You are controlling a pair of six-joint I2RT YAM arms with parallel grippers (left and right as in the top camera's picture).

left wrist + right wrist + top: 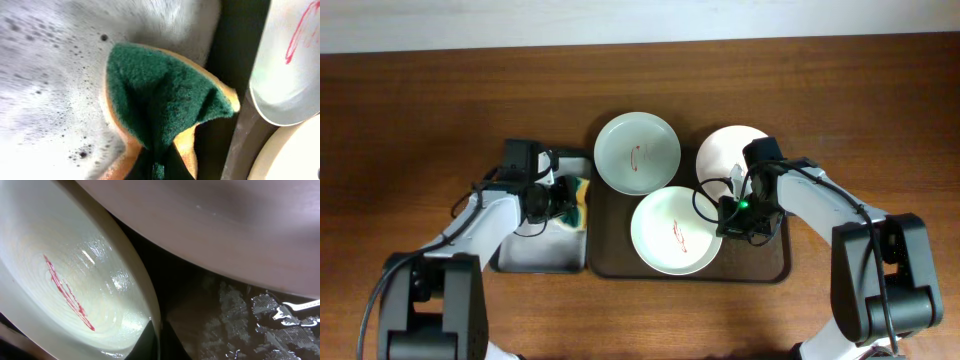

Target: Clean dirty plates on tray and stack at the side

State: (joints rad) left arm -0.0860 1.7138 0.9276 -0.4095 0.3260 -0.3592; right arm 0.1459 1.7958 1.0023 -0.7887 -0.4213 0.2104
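Three plates lie on the dark brown tray. The pale green plate sits at the back left with a red smear. The cream-white plate at the front has a red smear. The pinkish white plate is at the back right. My right gripper is shut on the cream-white plate's right rim, one finger inside and one outside. My left gripper is shut on a green and yellow sponge over the smaller black tray. The green plate's edge also shows in the left wrist view.
The smaller tray's whitish, speckled inside lies left of the brown tray. Brown wooden table surrounds both trays. The brown tray's wet floor shows beside the cream-white plate.
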